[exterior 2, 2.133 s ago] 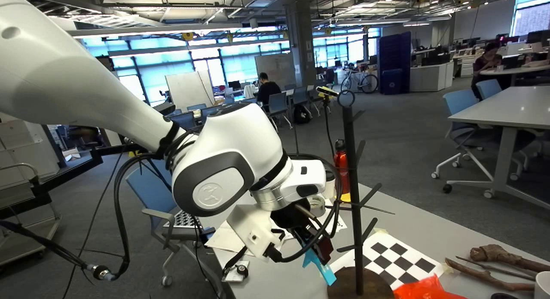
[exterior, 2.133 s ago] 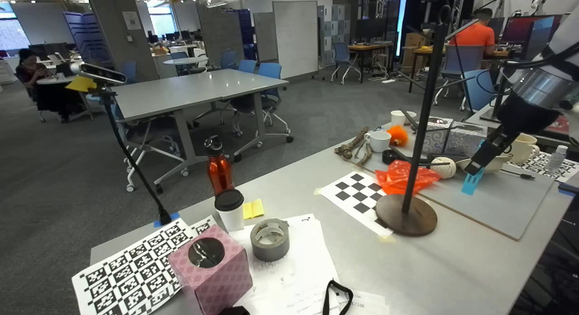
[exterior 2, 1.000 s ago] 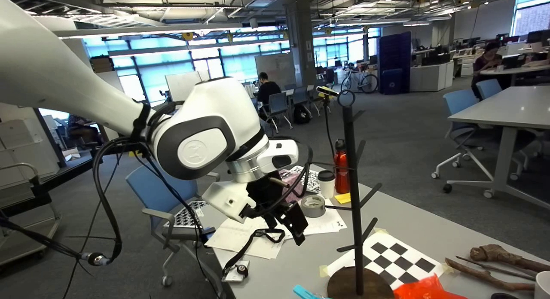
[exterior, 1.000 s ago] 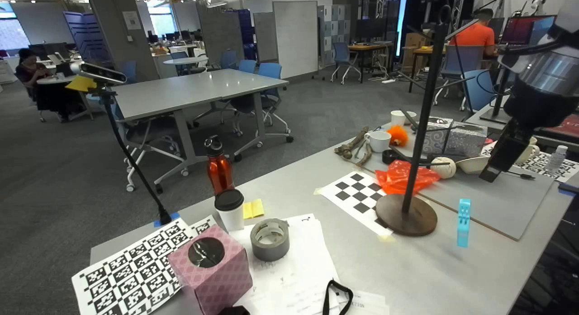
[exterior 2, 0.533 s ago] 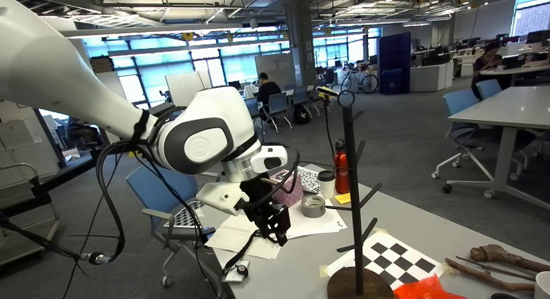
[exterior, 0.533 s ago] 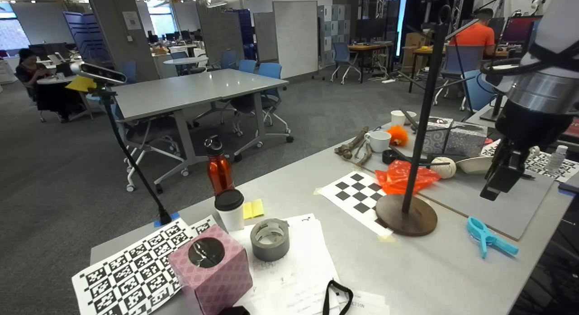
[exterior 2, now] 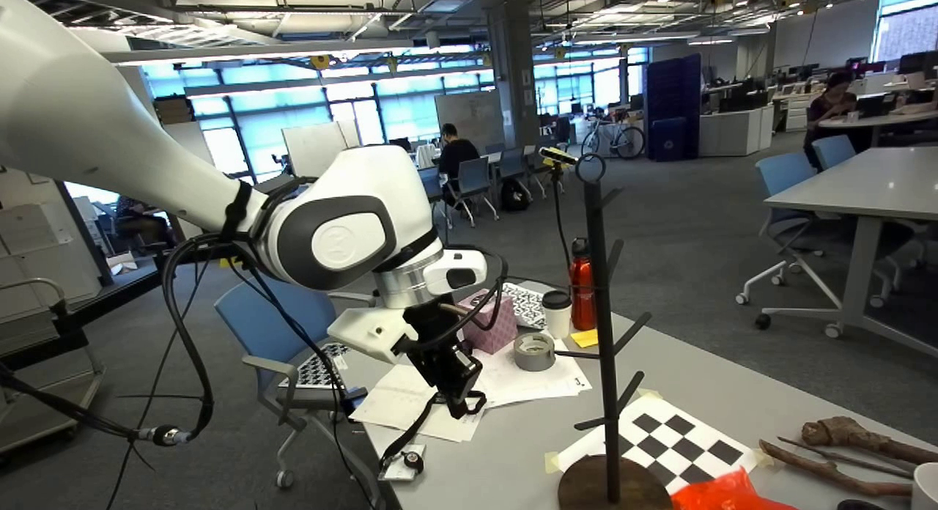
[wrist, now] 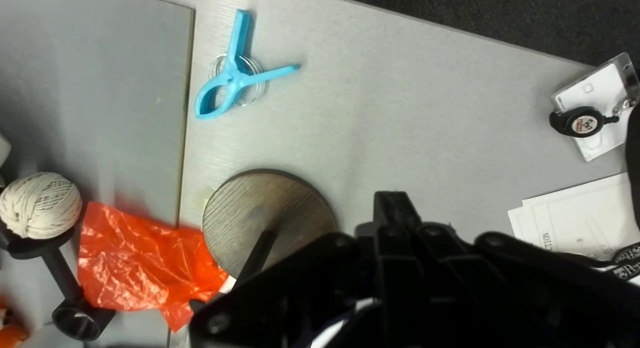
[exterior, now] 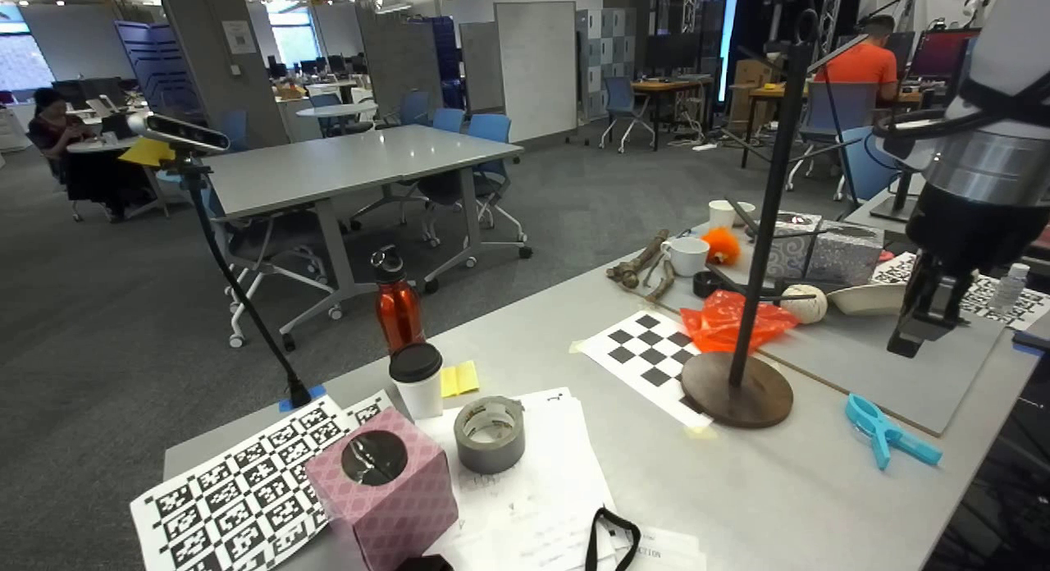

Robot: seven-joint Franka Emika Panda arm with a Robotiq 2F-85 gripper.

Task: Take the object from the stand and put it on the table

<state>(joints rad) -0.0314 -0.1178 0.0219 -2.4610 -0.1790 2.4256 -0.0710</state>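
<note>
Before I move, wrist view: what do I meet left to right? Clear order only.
Ball of twine → light-blue clamp → gripper fingers → badge holder.

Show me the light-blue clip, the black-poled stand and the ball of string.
Light-blue clip (wrist: 233, 79): wrist view, on the middle, where its arms meet.
Stand (exterior 2: 604, 323): in an exterior view, on its black pole.
Ball of string (wrist: 41, 205): wrist view, on its wound side.

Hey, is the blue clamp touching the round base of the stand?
Apart. The wrist view shows table between the blue clamp and the stand's base.
</note>
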